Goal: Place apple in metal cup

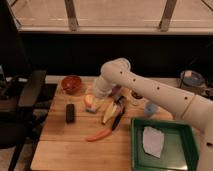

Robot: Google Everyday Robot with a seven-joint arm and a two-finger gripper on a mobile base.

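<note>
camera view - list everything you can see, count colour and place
table: 1, light wood, centre
bowl: 1, reddish brown, back left of table
apple: 1, yellow-orange, left of centre
banana: 1, pale yellow, centre
carrot: 1, orange, in front of banana
block: 1, black, left of apple
cup: 1, light blue, right of centre
tray: 1, green, front right
cloth: 1, white, in tray
chair: 1, black, far left
arm: 1, white, from right
end effector: 1, shut on apple

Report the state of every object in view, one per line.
end effector: shut on the apple, beside the banana
apple: gripped, not yet in cup
metal cup: upright, partly hidden by arm
banana: lying flat
carrot: lying flat
green tray: holds white sheet
</note>
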